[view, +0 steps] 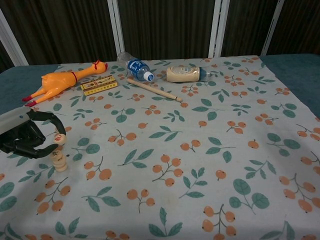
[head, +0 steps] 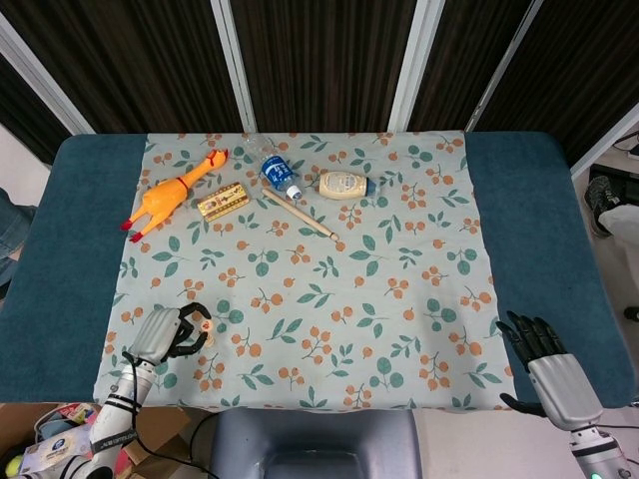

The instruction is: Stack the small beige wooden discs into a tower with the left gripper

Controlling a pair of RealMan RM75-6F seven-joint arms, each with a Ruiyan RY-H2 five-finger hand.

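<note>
The left hand [view: 27, 135] sits at about eight o'clock on the counter [head: 559, 200], its dark fingers [view: 45, 119] curled around a small beige wooden disc [view: 59, 139] pinched at their tips. That disc hangs just above a short tower of beige wooden discs [view: 60, 161] standing upright on the floral cloth [head: 329, 289]; whether the held disc touches the top of the tower I cannot tell. In the head view the left hand [head: 165, 334] shows at the cloth's near left edge. The right hand [head: 544, 364] rests at about four o'clock, off the cloth, fingers spread and holding nothing. At eleven o'clock lies an orange rubber chicken [head: 172, 192].
</note>
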